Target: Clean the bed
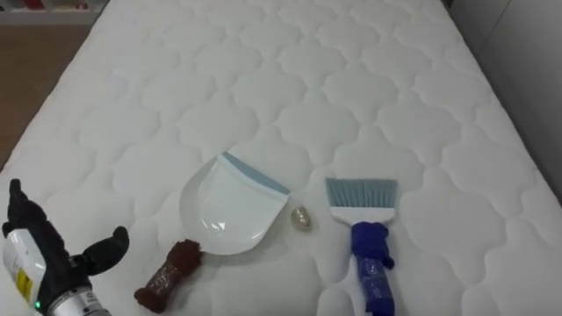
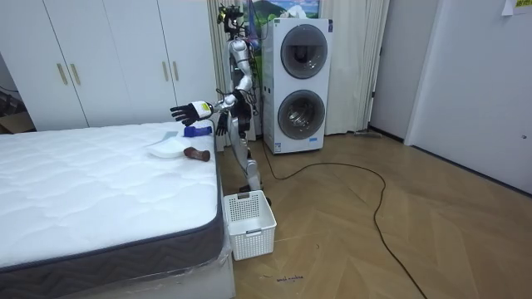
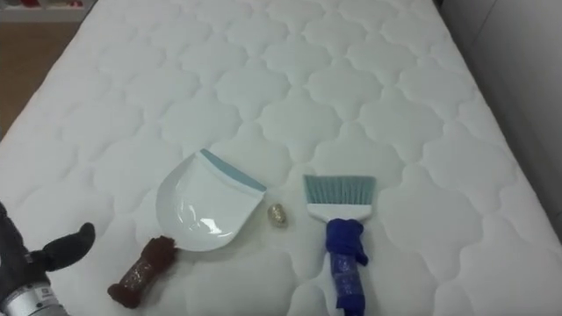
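On the white quilted bed (image 1: pixel 290 79), near its front edge: a small golden wad (image 1: pixel 301 219), with a white dustpan (image 1: pixel 230 211) just to its left and a brush (image 1: pixel 364 233) just to its right, touching neither. Dustpan's blue-grey lip turned up and to the right, brown handle (image 1: pixel 167 274) angled down-left. Brush laid with pale bristles away from the robot, blue handle toward it. Left hand (image 1: pixel 48 250) raised at the lower left, dark fingers spread wide, holding nothing, apart from the dustpan handle. Right hand (image 2: pixel 221 124) low by the hip in the room view — grip fully open. Standing at the bed's edge, stacked washing machines (image 2: pixel 298 83) behind, white basket (image 2: pixel 248 220) on the floor by the bed's corner
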Robot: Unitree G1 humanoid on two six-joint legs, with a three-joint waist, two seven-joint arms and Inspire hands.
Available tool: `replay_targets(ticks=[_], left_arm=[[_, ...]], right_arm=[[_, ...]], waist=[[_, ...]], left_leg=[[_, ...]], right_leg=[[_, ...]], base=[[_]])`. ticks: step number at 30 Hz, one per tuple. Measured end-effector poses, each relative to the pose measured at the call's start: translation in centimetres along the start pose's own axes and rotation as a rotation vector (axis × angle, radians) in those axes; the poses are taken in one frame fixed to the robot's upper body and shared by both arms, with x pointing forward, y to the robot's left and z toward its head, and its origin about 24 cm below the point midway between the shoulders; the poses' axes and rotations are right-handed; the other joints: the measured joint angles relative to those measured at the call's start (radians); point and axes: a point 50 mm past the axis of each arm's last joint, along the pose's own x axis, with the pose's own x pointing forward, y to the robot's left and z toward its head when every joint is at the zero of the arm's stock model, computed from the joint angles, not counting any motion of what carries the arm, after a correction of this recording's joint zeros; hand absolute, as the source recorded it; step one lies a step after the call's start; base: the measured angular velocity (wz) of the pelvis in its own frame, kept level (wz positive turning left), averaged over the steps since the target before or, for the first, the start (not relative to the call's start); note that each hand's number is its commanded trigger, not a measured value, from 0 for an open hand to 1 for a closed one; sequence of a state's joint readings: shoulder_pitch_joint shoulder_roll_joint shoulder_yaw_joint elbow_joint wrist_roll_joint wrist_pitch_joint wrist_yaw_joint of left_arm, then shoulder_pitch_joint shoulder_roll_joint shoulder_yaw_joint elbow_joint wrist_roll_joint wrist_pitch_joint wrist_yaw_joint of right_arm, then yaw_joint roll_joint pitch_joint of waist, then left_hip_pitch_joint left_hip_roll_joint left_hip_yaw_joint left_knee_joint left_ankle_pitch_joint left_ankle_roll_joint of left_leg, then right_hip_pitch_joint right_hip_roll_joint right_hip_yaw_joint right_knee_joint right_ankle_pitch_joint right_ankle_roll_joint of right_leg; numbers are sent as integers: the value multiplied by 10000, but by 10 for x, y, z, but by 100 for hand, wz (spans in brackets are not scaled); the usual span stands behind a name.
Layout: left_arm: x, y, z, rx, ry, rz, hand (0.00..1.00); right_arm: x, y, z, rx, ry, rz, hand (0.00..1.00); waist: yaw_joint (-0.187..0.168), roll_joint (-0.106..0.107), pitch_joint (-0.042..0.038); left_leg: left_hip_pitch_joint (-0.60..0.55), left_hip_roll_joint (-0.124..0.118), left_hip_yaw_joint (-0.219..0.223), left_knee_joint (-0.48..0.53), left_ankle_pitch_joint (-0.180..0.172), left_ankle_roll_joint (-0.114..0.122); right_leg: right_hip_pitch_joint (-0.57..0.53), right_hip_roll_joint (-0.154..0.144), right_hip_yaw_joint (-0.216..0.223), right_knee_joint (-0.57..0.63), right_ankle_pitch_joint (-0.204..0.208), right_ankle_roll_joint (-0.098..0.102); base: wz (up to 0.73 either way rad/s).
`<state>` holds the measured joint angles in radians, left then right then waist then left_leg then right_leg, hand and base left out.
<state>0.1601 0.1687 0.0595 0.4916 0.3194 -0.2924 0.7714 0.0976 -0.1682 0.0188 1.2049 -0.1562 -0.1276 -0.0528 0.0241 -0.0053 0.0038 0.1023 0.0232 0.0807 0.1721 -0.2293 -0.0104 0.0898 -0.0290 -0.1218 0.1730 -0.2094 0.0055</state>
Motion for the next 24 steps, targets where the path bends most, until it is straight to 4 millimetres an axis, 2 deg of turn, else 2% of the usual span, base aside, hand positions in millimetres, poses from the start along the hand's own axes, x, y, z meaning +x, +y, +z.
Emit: replay_targets(ticks=[7, 11, 13, 24], left_arm=[[-11, -20, 6, 22, -347, -1828, 0], [-17, -30, 3, 224, -260, -2693, 0], [-18, -33, 3, 217, -278, -3016, 0], [1, -46, 5, 349, 6, -3325, 0]], right_arm=[[2, -2, 8, -331, -229, 166, 0], [3, -1, 11, -605, -287, 259, 0], [4, -1, 15, -690, -350, 268, 0], [7, -1, 28, -1110, -571, 282, 0]], waist=[[21, -38, 30], [-12, -91, 47], [-65, -143, 84], [-189, -198, 106]], left_leg=[[-376, 5, -5, 93, 6, 7], [-485, 6, -14, 112, 10, 12], [-605, 5, -7, 158, 10, 12], [-1105, 4, -15, 309, 10, 12]], right_leg=[[-397, -15, -29, 136, 1, -2], [-510, -14, -35, 142, 2, -4], [-603, -21, -67, 143, 6, -8], [-1089, -38, -121, 339, 8, -11]], base=[[0], [0], [0], [-2]])
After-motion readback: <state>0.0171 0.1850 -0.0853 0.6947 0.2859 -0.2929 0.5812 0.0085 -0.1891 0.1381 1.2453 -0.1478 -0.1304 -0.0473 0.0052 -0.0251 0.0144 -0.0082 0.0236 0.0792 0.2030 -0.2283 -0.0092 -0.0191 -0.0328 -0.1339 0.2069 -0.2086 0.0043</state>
